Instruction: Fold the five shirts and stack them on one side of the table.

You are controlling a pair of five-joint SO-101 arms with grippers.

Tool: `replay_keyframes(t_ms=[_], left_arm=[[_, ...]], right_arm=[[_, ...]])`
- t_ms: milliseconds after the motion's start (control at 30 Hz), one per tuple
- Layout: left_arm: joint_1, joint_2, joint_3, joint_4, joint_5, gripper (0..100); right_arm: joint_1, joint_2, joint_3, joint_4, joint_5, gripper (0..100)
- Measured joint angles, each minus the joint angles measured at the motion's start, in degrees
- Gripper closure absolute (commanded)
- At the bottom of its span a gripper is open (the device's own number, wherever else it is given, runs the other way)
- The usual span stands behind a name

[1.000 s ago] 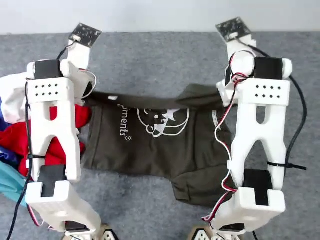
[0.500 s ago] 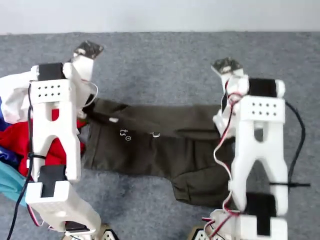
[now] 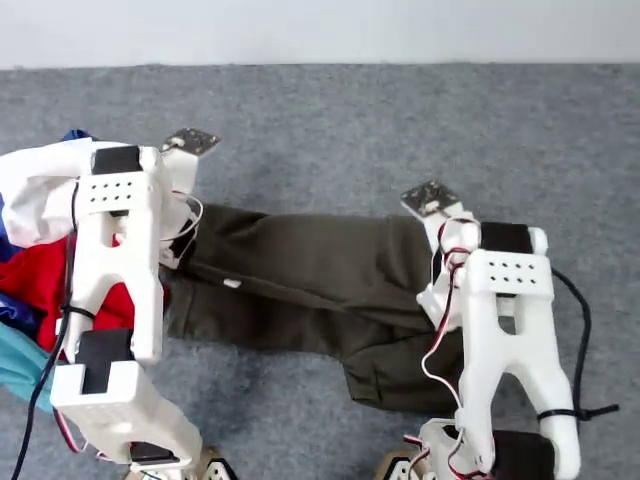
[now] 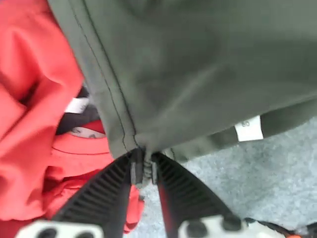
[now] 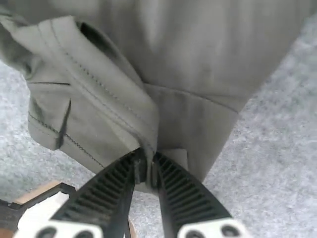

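Folded over, olive shirt (image 3: 310, 270) hides its print; left gripper (image 4: 143, 166), right gripper (image 5: 147, 166) pinch hem

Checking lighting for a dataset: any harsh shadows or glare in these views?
High view: even light, no glare, soft shadow at the fold of the olive shirt. Left wrist view: deep shade in creases of the red shirt by the left claw. Right wrist view: a dark pocket in the sleeve fold by the right claw.

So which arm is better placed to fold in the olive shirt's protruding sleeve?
Right, probably: the sleeve lies on that side, where the right gripper pinches the olive shirt; the left gripper pinches the opposite end.
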Motion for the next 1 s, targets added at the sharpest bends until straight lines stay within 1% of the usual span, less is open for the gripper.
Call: replay_keyframes(t_ms=[200, 400, 567, 733, 1000], left_arm=[[0.00, 0.00, 4.13, 0.00, 0.00, 98], [0.00, 0.00, 4.40, -0.09, 0.00, 98], [0.00, 0.00, 4.40, -0.09, 0.00, 98], [0.00, 0.00, 4.48, -0.09, 0.00, 98], [0.00, 0.00, 9.93, -0.09, 0.00, 98]], right_arm=[[0.00, 0.00, 0.53, -0.62, 0.62, 98.8], [0.00, 0.00, 0.53, 0.18, 0.62, 98.8], [0.00, 0.00, 0.53, 2.37, 3.34, 98.8], [0.00, 0.00, 0.53, 3.08, 3.87, 98.8], [0.00, 0.00, 0.79, 3.08, 4.31, 98.8]])
